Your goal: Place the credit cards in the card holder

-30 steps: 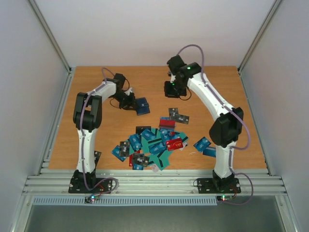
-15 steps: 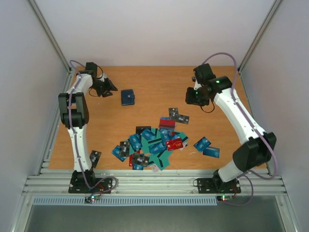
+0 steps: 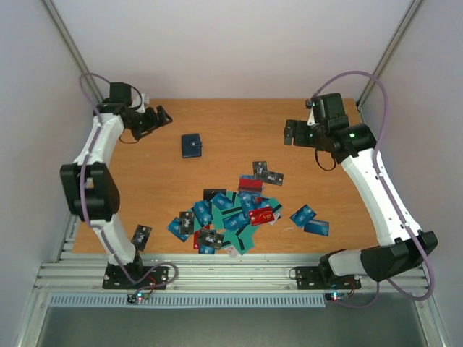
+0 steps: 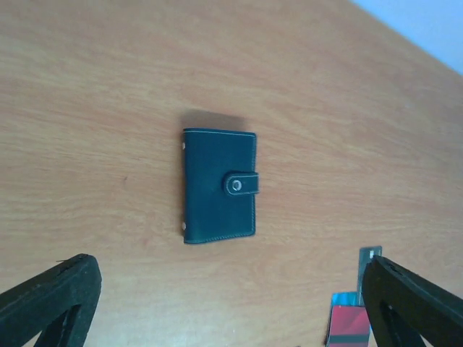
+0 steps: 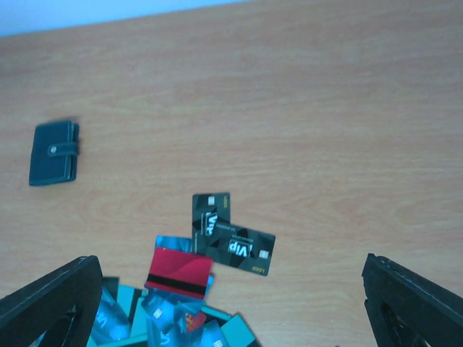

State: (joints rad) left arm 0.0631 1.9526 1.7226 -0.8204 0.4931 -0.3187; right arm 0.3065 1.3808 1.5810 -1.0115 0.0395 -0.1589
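Observation:
The card holder [image 3: 192, 145] [image 4: 219, 185] [image 5: 54, 152] lies shut and snapped on the wooden table, left of centre and toward the back. Several credit cards [image 3: 228, 215] form a loose pile in the near middle. Two black VIP cards [image 3: 268, 173] [image 5: 231, 235] and a red card [image 5: 179, 272] lie at its far edge. My left gripper [image 3: 148, 119] [image 4: 231, 318] hovers open at the back left, apart from the holder. My right gripper [image 3: 293, 132] [image 5: 231, 311] hovers open at the back right, above bare wood beyond the pile. Neither holds anything.
One black card [image 3: 142, 234] lies alone near the left arm's base. Two blue cards [image 3: 309, 220] sit right of the pile. White walls and metal posts close in the table [image 3: 217, 123] on three sides, with a metal rail [image 3: 231, 275] along the near edge.
Both arms have swung back and outward from the middle and their jaws have opened wide. The left gripper let go of the card holder, which now lies alone on the table.

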